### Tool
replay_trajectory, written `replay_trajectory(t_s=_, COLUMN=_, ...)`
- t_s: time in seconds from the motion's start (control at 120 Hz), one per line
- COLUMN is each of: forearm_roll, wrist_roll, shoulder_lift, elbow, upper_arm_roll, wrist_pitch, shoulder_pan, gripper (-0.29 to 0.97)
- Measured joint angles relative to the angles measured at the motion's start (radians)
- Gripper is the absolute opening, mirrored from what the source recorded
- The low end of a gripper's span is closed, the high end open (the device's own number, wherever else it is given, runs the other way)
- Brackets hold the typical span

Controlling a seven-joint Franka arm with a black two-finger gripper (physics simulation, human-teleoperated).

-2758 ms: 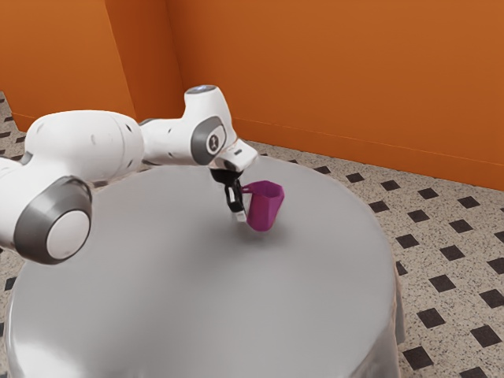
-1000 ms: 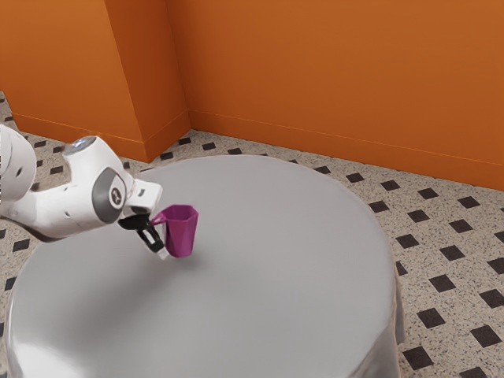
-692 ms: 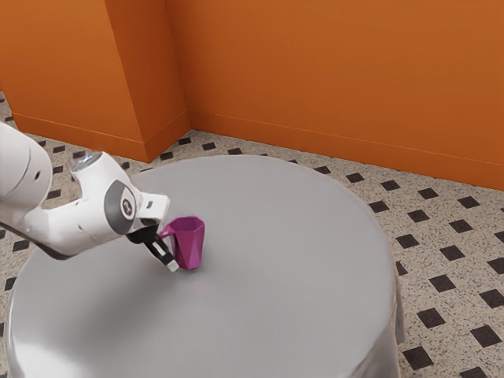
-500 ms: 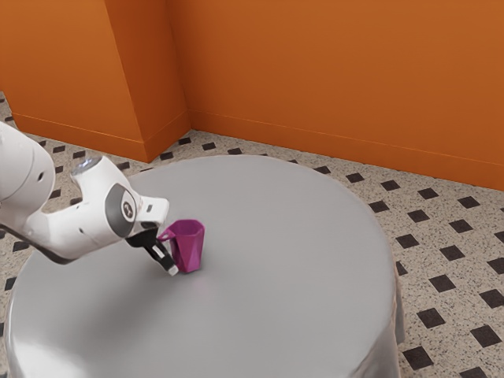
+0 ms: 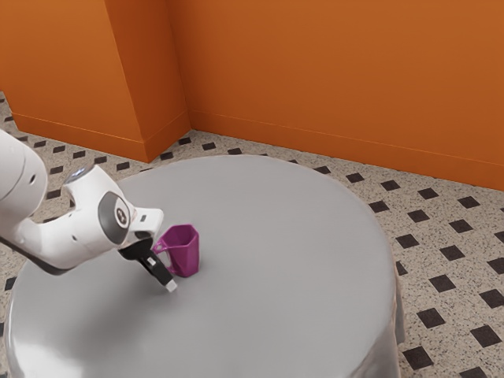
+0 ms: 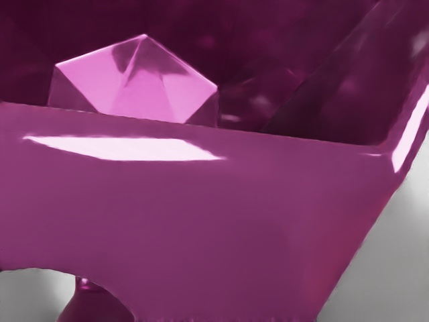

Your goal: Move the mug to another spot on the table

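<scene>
The magenta mug is being shown upright on the round grey table, toward the exterior view's left. The black gripper is being shown just beside its handle side (grasped or released cannot be told).

A purple mug stands upright on the round grey table, toward the exterior view's left side and well in from the rim. The white arm comes in from the left edge, and its black gripper slants down just beside the mug on the handle side — its pale tip close to the tabletop. Whether it grips the mug cannot be told. Behind the table rise orange walls, and around it runs a speckled floor with small black diamonds.
</scene>
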Motion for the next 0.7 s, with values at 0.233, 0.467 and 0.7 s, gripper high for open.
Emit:
replay_trajectory(t_s=0.233, forearm_roll=0.003, wrist_roll=0.005, shoulder_lift=-0.088, elbow=-0.043, upper_arm_roll=0.008, wrist_pitch=-0.042, shoulder_pan=-0.004, gripper=0.66)
replay_trajectory(t_s=0.467, forearm_roll=0.023, wrist_roll=0.008, shoulder_lift=-0.18, elbow=-0.105, upper_arm_roll=0.051, wrist_pitch=-0.084, shoulder_pan=-0.018, gripper=0.67)
replay_trajectory(t_s=0.7, forearm_roll=0.564, wrist_roll=-0.126, shoulder_lift=-0.453, elbow=0.327, upper_arm_roll=-0.058, wrist_pitch=-0.497, shoulder_pan=0.162, gripper=0.68)
